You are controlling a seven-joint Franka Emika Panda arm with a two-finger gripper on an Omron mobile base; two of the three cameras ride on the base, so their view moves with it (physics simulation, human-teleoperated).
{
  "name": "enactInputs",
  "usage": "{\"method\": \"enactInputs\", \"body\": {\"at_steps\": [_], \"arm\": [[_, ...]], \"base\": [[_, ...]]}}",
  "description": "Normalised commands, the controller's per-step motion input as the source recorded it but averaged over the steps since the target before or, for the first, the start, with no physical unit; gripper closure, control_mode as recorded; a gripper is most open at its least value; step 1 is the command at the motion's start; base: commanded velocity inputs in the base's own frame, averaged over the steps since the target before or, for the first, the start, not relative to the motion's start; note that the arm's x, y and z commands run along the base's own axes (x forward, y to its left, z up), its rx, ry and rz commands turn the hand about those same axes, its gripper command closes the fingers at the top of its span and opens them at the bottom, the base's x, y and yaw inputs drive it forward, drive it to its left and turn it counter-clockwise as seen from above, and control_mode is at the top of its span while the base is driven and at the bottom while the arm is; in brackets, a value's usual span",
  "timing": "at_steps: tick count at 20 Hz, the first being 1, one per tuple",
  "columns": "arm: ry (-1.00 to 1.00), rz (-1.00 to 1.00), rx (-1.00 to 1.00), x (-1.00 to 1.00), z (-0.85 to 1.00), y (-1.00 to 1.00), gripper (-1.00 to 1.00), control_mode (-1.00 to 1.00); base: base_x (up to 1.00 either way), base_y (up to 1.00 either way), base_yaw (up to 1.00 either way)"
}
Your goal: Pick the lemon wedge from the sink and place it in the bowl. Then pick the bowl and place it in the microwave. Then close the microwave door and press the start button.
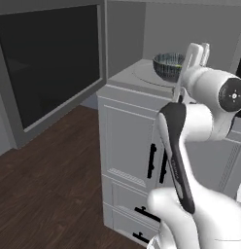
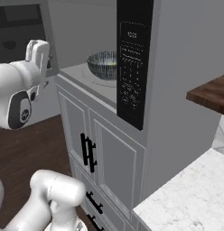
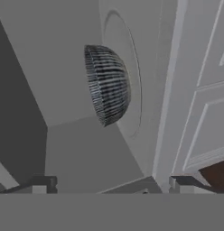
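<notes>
Bowl (image 1: 168,65) sat on microwave (image 2: 82,74) turntable, lemon wedge (image 2: 113,63) inside, ready for heating | my claw (image 3: 109,184) hung wide open, empty, apart from bowl | door (image 1: 49,68) stood open, judged next to shut.

microwave door (image 1: 49,63) cropped (top, left)

- Microwave (image 1: 123,73) floor: light grey, carrying a round turntable plate (image 1: 147,74).
- Bowl (image 1: 168,64): upright on the turntable plate, dark streaked outside.
- Lemon wedge (image 2: 112,63): yellow, inside the bowl.
</notes>
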Motion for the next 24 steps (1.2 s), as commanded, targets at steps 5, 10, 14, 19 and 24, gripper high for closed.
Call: {"method": "enactInputs", "body": {"at_steps": [5,10,14,19,24], "arm": [[-0.1,0.0,0.0,-1.0,0.02,0.7,-1.0,-1.0],[-0.13,0.0,-0.04,-1.0,0.0,0.7,-1.0,-1.0],[0.0,0.0,-0.01,-0.88,0.0,0.84,-1.0,-1.0],[0.0,-0.03,0.0,-0.65,0.0,0.89,-1.0,-1.0],[0.0,-0.04,0.0,-0.04,-0.4,0.95,-1.0,-1.0]], "base": [[0.0,0.0,0.0],[0.0,0.0,0.0],[0.0,0.0,0.0],[0.0,0.0,0.0],[0.0,0.0,0.0]]}}
